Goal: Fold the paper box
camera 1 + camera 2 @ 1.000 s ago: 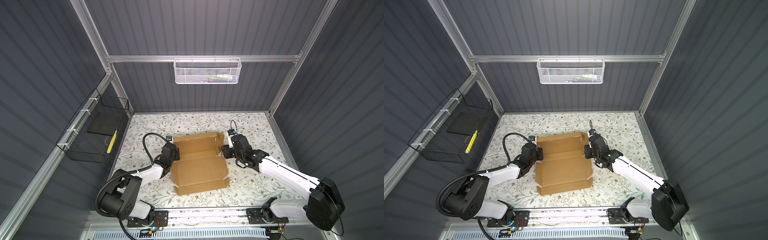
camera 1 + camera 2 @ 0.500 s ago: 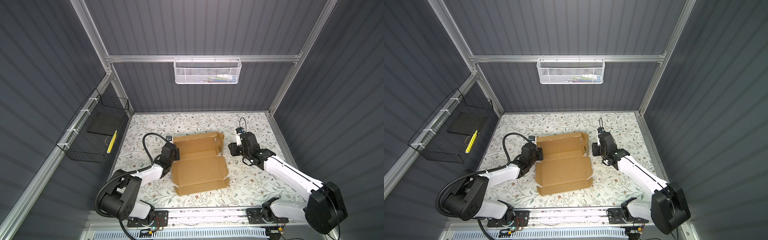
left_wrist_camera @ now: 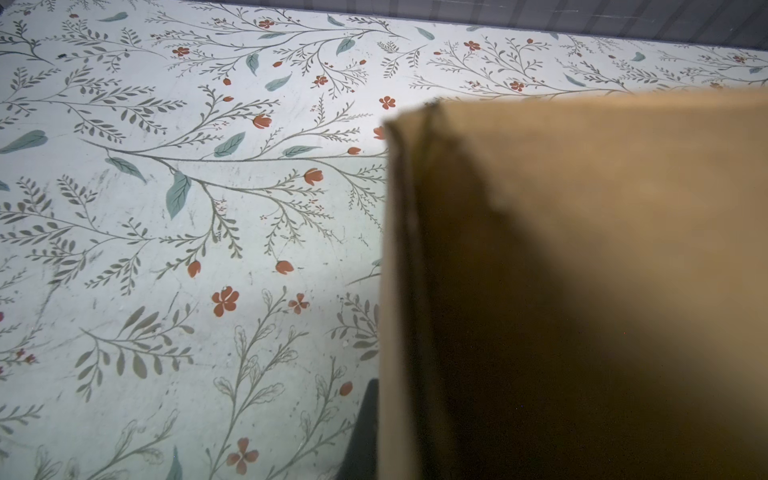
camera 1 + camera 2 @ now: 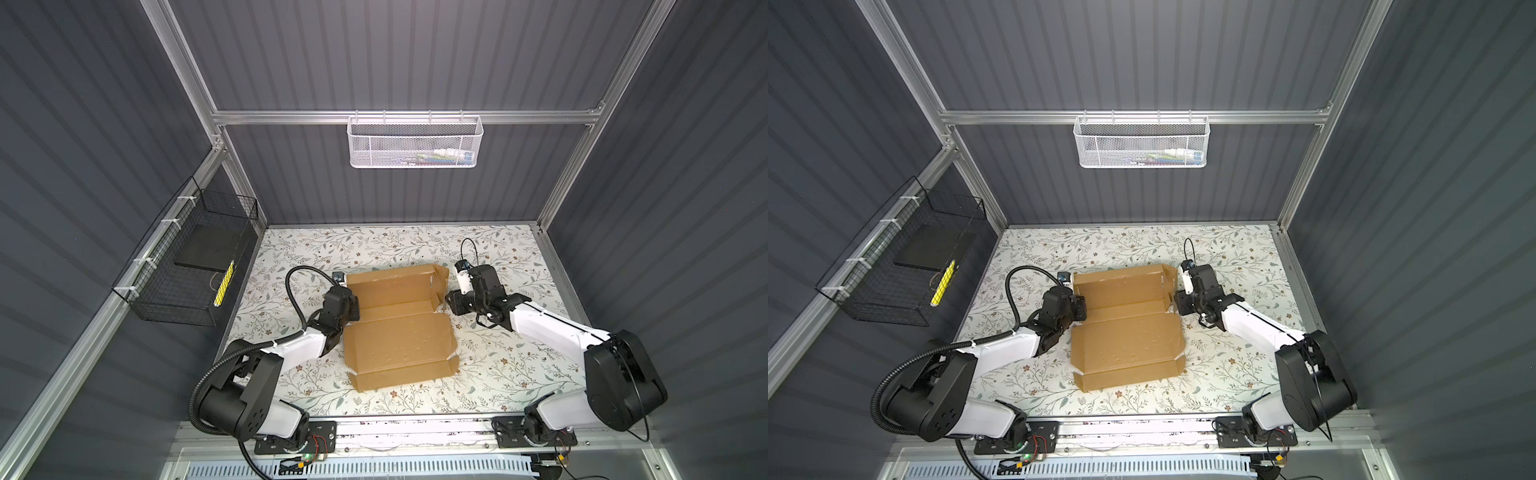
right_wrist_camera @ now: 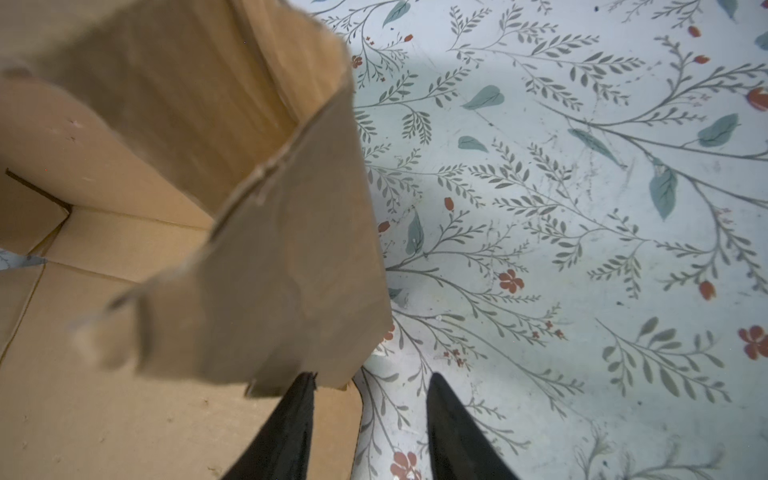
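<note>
Both top views: the paper box (image 4: 399,332) (image 4: 1127,336) lies opened out at the middle of the desk (image 4: 374,245). Its nearer panel is flat, and the far panel's right side flap is raised. The left gripper (image 4: 354,309) (image 4: 1080,309) sits at the box's left edge, by the middle crease. The right gripper (image 4: 449,299) (image 4: 1174,301) is just beside the raised flap. Left wrist view: a cardboard wall of the box (image 3: 582,270) stands close to the lens. One dark finger (image 3: 365,415) lies against its edge and the other is hidden; the jaws are pressed together, pinching that wall. Right wrist view: the raised flap (image 5: 270,270) tilts over the floral desk (image 5: 582,208). The right gripper (image 5: 372,378) is spread, with bare desk between its fingers (image 5: 291,424). One fingertip touches the flap's lower edge; nothing is held.
</note>
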